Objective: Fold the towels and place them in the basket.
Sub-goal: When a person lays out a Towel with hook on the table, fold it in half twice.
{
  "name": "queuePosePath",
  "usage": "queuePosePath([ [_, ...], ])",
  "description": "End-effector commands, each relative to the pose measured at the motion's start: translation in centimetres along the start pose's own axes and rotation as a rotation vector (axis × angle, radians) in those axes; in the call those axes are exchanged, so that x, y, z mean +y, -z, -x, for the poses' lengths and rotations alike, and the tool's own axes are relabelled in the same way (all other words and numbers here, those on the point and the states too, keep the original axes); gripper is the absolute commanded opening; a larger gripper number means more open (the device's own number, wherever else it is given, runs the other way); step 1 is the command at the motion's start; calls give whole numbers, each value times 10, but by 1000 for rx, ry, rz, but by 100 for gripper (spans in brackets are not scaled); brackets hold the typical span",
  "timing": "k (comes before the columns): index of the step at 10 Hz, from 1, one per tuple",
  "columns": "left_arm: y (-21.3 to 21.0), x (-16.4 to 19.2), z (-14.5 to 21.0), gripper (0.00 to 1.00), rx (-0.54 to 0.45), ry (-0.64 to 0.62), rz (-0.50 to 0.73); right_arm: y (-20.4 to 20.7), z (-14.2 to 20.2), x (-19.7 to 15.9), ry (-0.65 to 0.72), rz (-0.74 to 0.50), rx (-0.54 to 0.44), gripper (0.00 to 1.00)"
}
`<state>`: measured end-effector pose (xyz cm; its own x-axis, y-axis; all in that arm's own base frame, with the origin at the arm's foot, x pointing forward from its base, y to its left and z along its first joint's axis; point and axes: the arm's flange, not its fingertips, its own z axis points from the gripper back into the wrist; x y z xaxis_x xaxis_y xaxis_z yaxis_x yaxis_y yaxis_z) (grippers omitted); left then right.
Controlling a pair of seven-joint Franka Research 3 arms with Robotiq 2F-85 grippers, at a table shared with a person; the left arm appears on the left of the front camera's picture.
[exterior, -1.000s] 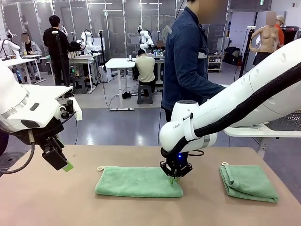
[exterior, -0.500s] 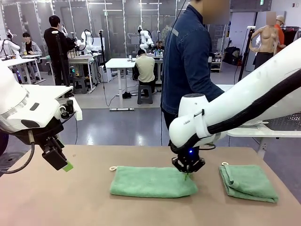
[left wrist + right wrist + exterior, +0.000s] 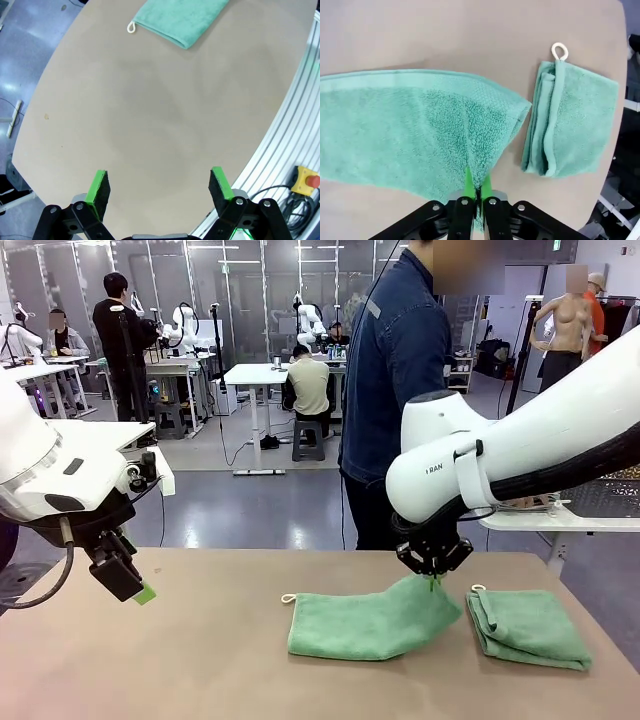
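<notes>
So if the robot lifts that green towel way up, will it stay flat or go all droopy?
Probably droopy: the towel already sags from the corner pinched in the right tool, with the rest lying on the table. It looks light, since a thin pinch raises that end. The fuzzy cloth probably won't slip out.

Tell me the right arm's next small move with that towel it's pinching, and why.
Probably lift the pinched end a bit higher and carry it back over the towel to fold it. The right gripper is shut on its raised right end, the rest lies flat, and the folded towel sits close beside it. The left gripper hangs open, apart.
</notes>
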<state>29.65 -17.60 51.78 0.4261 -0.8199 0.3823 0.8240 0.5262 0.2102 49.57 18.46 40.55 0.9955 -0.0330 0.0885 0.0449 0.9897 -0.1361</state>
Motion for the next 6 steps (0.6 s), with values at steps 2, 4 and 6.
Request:
queuePosePath([
  [2, 2, 0, -2, 100, 0, -8, -18, -23, 7, 31, -64, -25, -23, 0],
  [4, 2, 0, -2, 100, 0, -8, -18, -35, 7, 74, -85, -76, -15, 0],
  [6, 2, 0, -2, 100, 0, -8, -18, -39, 7, 112, -75, -113, 26, 0],
])
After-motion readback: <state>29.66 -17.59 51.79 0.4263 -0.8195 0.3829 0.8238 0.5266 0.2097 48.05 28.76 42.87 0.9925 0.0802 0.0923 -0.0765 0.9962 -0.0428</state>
